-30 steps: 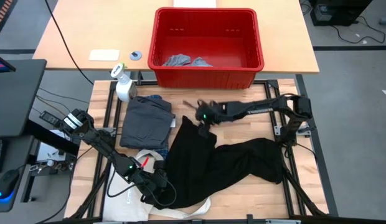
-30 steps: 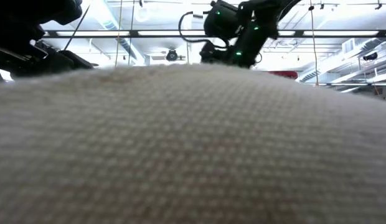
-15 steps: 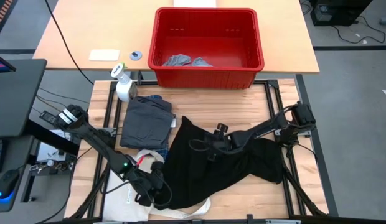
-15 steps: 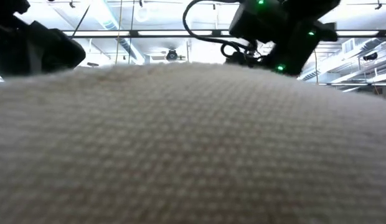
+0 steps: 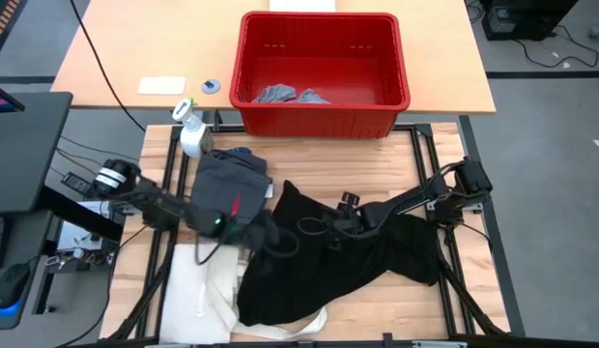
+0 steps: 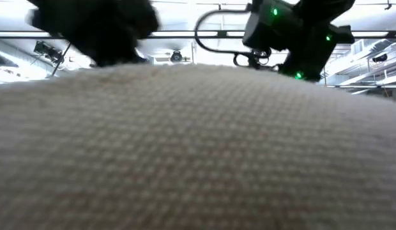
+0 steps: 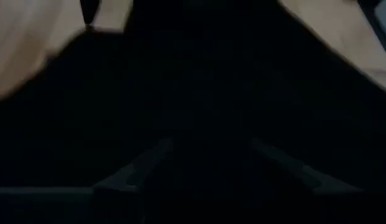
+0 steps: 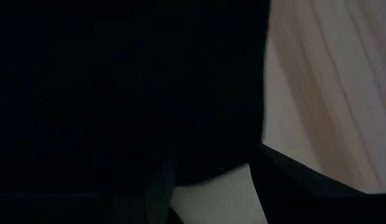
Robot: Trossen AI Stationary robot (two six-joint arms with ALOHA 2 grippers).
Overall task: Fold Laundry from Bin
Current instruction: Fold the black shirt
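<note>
The large black piece (image 5: pixel 377 251) lies spread on the wooden table, and its near left part overlaps the cream tote (image 5: pixel 198 290). My left gripper (image 5: pixel 277 240) is over the black piece's left edge. In its wrist view the fingers (image 7: pixel 138 169) stand apart over black cloth (image 7: pixel 199 93). My right gripper (image 5: pixel 325 234) slants down onto the middle of the black piece, with its fingers apart at a cloth edge (image 8: pixel 211 168). The red bin (image 5: pixel 324 121) stands at the far side with light grey pieces (image 5: pixel 280 95) lying on its floor. My left gripper hangs over the black piece's left edge with cloth in front of its fingers; whether it touches the cloth I cannot tell. My right gripper points down at the black piece's middle; the dark cloth hides its fingertips, so contact cannot be told.
A folded dark grey piece (image 5: pixel 227 186) lies left of the black one, with blue plaid (image 5: pixel 243 153) showing at its far end. A spray bottle (image 5: pixel 191 130) stands at the far left. The tote's weave (image 6: pixel 198 147) fills the low view.
My right gripper has come from the black piece's far corner toward the near edge and down onto its middle, then kept still. My left gripper has swung from the near edge toward the far right, to the black piece's left edge. That left more of the tote uncovered.
</note>
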